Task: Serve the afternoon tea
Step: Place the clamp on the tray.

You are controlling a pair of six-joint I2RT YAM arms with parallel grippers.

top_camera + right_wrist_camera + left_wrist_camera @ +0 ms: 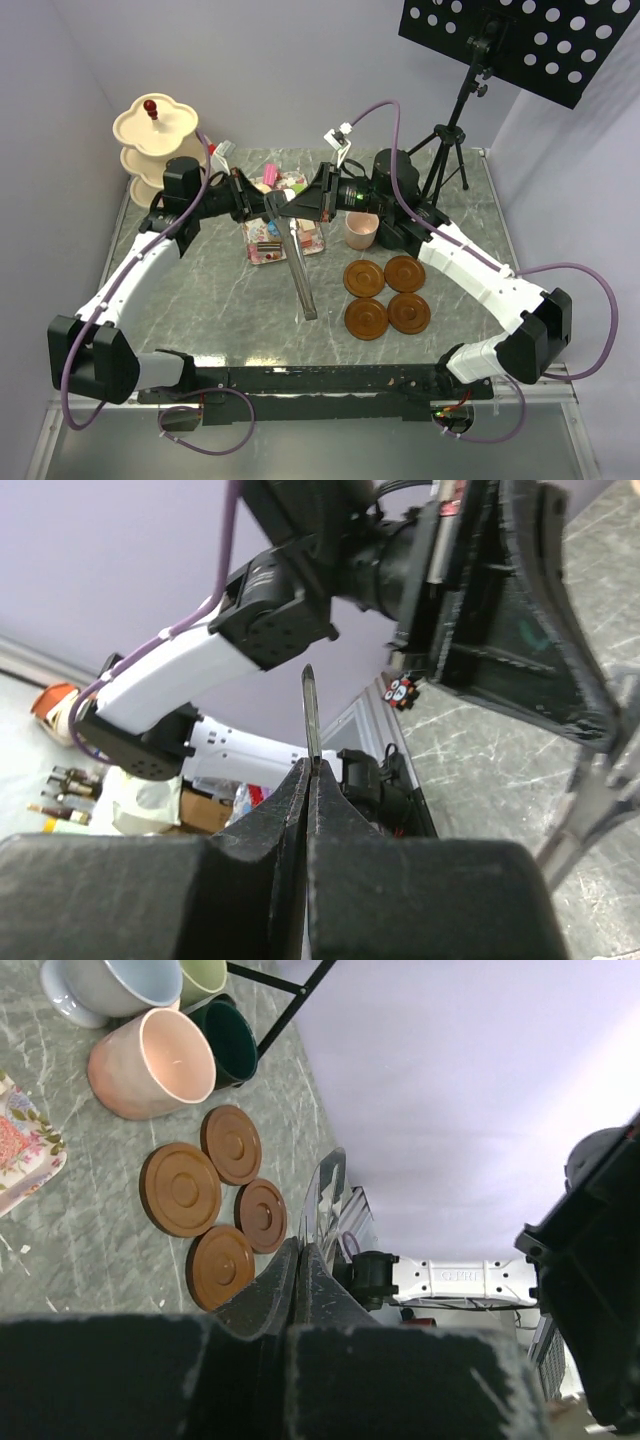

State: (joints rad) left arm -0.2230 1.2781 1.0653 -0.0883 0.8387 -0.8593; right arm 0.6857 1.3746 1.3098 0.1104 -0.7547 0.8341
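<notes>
Four round brown saucers (180,1188) with raised rims and ringed centres lie flat in a tight two-by-two cluster on the grey marbled counter (220,300). Just behind them four mugs bunch together: a glossy pink mug (150,1065), a dark green mug (228,1040), a light blue mug (110,985) and a light green mug (205,978). Small colourful toy cakes (265,238) sit on the floral rectangular tray (30,1155) left of the mugs. The cream three-tier stand (150,145), scalloped with a red knob, stands at the far left corner. Above the tray, the left pincer (300,1250) is clenched on the metal tongs (298,275), which slant down toward the near edge. The right pincer (308,768) is pressed closed around a thin dark strip; I cannot tell what that strip is.
</notes>
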